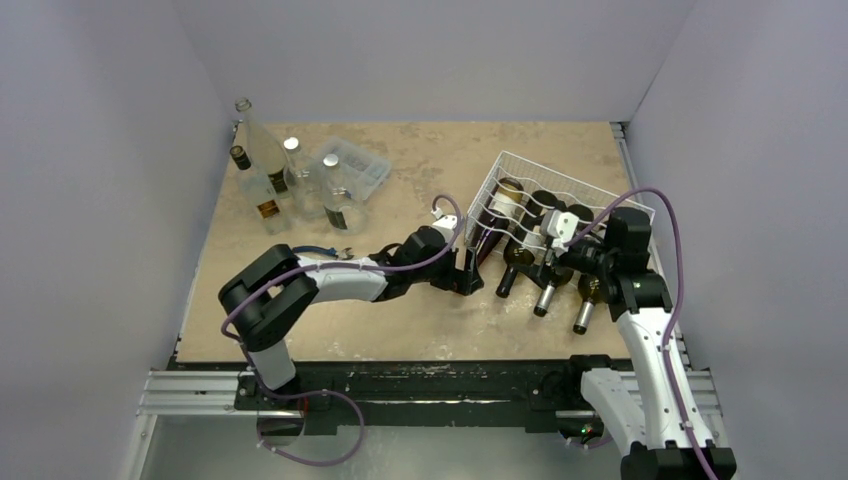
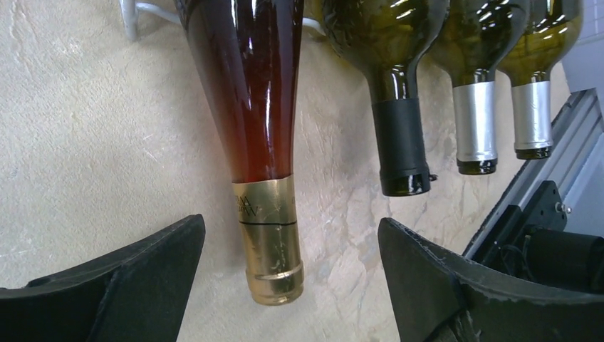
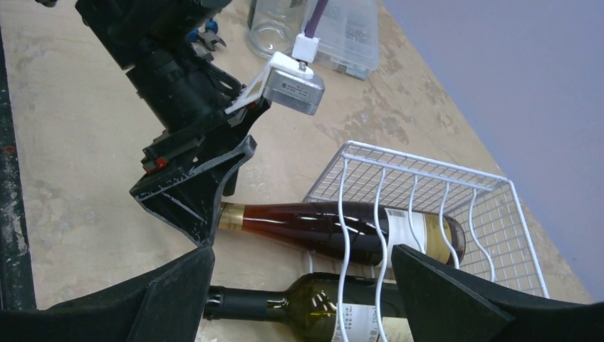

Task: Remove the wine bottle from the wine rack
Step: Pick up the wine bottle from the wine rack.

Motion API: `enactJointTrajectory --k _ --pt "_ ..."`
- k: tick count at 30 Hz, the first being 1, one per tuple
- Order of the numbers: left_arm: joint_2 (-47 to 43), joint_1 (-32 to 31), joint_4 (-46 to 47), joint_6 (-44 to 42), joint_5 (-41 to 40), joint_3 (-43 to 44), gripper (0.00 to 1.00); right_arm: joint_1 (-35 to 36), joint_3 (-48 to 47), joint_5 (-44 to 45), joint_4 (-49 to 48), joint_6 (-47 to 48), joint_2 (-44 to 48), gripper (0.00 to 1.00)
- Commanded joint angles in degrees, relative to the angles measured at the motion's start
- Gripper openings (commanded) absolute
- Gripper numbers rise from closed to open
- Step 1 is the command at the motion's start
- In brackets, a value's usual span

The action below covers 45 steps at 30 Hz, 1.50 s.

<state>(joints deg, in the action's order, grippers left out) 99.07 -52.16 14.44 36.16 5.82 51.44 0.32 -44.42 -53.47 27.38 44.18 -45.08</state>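
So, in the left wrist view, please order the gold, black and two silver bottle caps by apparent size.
1. Gold cap: largest, though likely nearest the camera.
2. Black cap.
3. Silver cap and the outer silver cap: alike, so unranked.

Top view looks down from behind; close wrist views share the wine bottle point(image 2: 249, 92).

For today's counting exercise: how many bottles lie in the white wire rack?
4, side by side in the wine rack, necks toward the arms: the amber gold-foiled bottle, the black-capped bottle, the first silver-capped bottle, the second silver-capped bottle. The right arm may hide another.
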Motion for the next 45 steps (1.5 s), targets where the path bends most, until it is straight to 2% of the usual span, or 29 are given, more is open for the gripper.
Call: enactJointTrajectory --k 1,13,21,39,45 --pt "2.49 -0.4 6.16 -0.98 -1.82 1.92 0.89 -0.14 0.47 -0.76 -0.32 1.07 1.35 0.99" --pt "6.71 -1.78 1.43 -3.06 -5.65 5.99 0.66 -0.14 0.74 -0.43 -0.32 1.63 1.76 0.99" --pt "8.48 -3.06 -4.68 -3.83 -11.72 9.97 0.51 -0.14 0.83 -0.4 -0.26 1.88 1.84 0.99" --pt "10.11 -4.59 -7.05 -6.04 -16.56 12.45 0.45 -0.16 1.0 -0.06 -0.31 2.13 1.83 0.99" --pt "9.35 -5.55 -6.74 -7.57 -18.4 12.1 0.34 -0.14 1.09 0.08 -0.33 2.24 1.95 0.99"
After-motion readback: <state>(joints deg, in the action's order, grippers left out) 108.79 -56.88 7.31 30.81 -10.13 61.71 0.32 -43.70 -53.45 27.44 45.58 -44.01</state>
